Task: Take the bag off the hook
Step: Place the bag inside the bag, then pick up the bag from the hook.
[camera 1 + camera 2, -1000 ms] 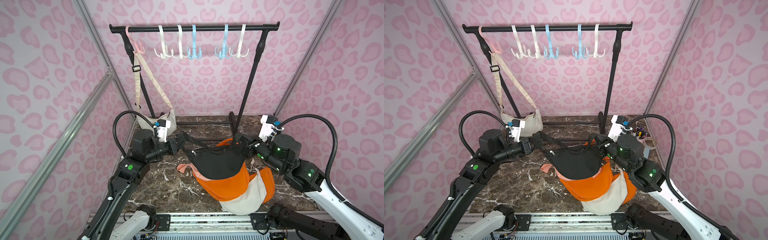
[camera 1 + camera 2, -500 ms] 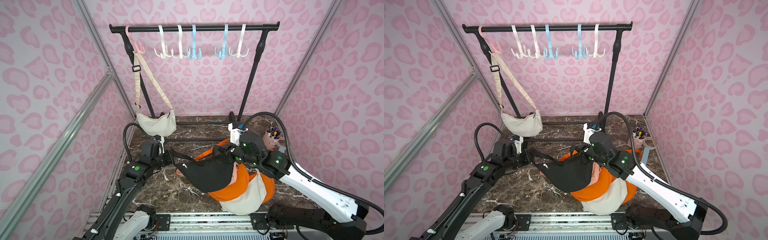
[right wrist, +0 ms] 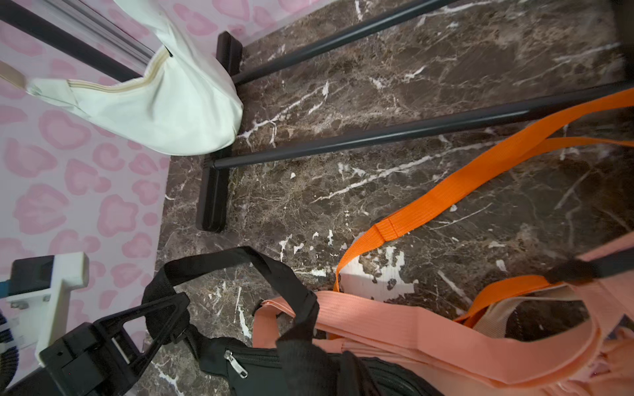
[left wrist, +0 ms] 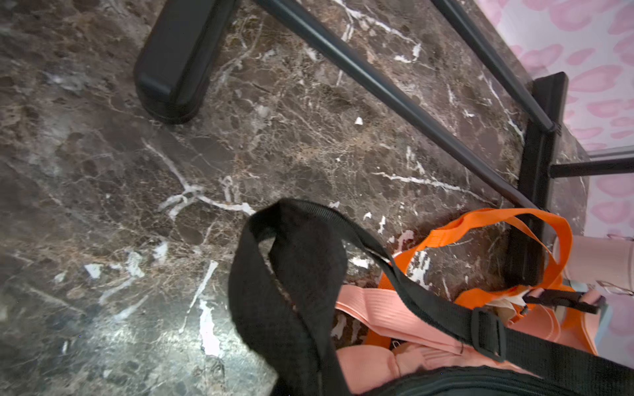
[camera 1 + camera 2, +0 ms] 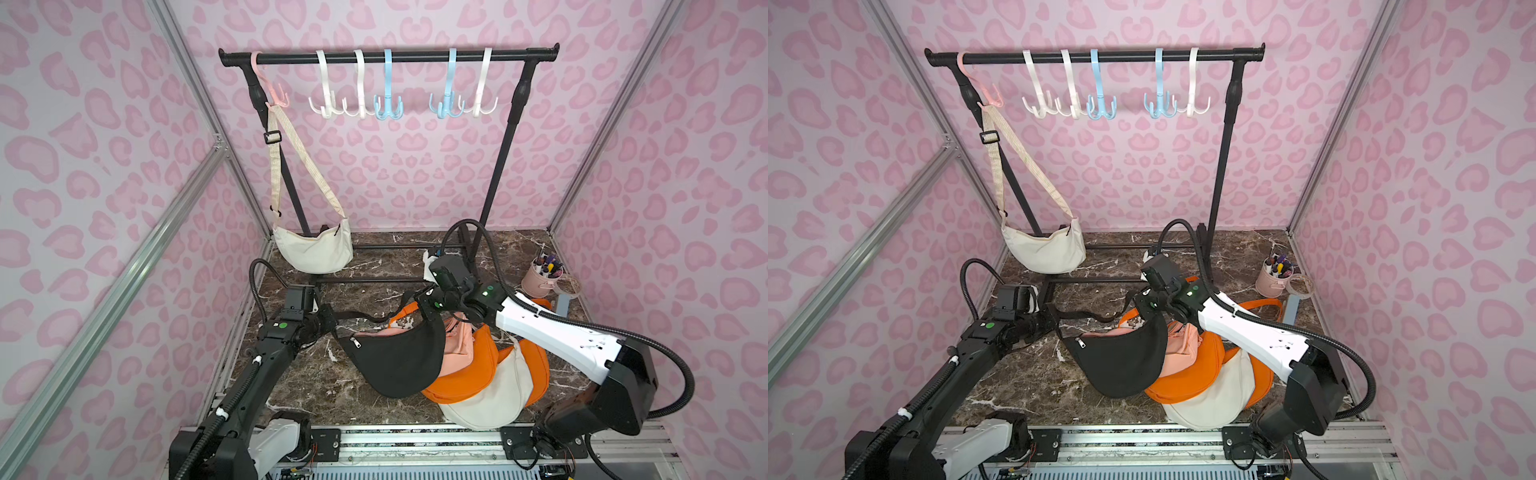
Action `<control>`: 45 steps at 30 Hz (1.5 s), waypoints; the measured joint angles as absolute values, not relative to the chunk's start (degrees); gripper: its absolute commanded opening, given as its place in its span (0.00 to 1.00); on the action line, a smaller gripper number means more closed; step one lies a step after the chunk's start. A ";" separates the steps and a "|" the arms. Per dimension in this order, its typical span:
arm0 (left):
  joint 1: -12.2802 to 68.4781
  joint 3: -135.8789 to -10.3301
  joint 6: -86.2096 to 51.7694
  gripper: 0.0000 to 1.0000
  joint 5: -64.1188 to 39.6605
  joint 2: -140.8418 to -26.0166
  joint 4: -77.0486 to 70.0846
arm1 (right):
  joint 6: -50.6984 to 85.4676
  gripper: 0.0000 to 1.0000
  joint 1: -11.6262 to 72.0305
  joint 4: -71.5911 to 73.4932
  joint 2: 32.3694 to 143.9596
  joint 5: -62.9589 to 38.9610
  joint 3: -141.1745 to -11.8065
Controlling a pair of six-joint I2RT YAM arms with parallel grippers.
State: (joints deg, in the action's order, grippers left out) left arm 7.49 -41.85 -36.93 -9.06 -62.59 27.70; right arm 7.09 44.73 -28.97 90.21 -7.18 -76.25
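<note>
Black bag [image 5: 395, 357]: off the rack, low over the marble floor [image 5: 316, 382], slung between both claws. Half-moon pouch of matte woven cloth with a zip along its straight top edge; its curved lower edge overlaps the pile beside it. Whether it rests on the floor cannot be told.

Left claw [image 5: 330, 322]: clenched on the black strap [image 5: 361, 318], a flat ribbed webbing with a slide buckle; the right wrist view shows the fingers [image 3: 164, 319] pinched over the fold. Right claw [image 5: 426, 307]: clenched on the black bag at its opposite top corner.

Pile: orange bag [image 5: 469, 374], peach bag [image 5: 457, 340] and white bag [image 5: 494, 399], all soft crescent pouches with webbing straps.

Cream bag [image 5: 311, 251]: same shape, hanging by a ribbed strap from the pink hook [image 5: 274, 93] on the black tube rail [image 5: 415, 57].

Change since one second ago: both arms stood higher and wider apart, with the black bag above the pile. The right arm has since reached across, the left arm has dropped, and the bag has shifted toward the left arm's side. The cream bag has not moved
</note>
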 measured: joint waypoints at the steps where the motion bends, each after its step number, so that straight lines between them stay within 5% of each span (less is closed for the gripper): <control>1: 7.40 -41.43 -36.88 0.11 -9.06 -63.11 27.29 | 7.14 0.01 44.47 -29.54 91.66 -7.51 -76.95; 4: 6.70 -40.51 -36.80 0.22 -9.26 -64.77 26.24 | 7.99 0.05 43.55 -30.92 94.98 -8.12 -77.76; 8: 6.04 -40.29 -36.62 0.57 -9.65 -66.65 24.56 | 9.89 0.29 42.17 -32.64 97.47 -9.67 -78.24; 14: 5.96 -40.53 -37.17 0.77 -10.04 -66.22 23.90 | 11.42 0.57 41.87 -32.99 96.88 -9.72 -78.65; 21: 5.63 -41.47 -38.28 0.83 -5.61 -59.16 25.21 | 11.38 0.66 41.89 -33.04 93.06 -5.34 -79.94; 33: 5.30 -45.56 -36.12 0.91 7.35 -46.04 26.48 | 7.31 0.62 43.40 -15.38 88.99 -1.39 -80.29; 45: 3.81 -55.59 -24.71 0.90 14.74 -50.09 16.05 | 2.59 0.58 43.75 4.95 102.63 -8.54 -97.67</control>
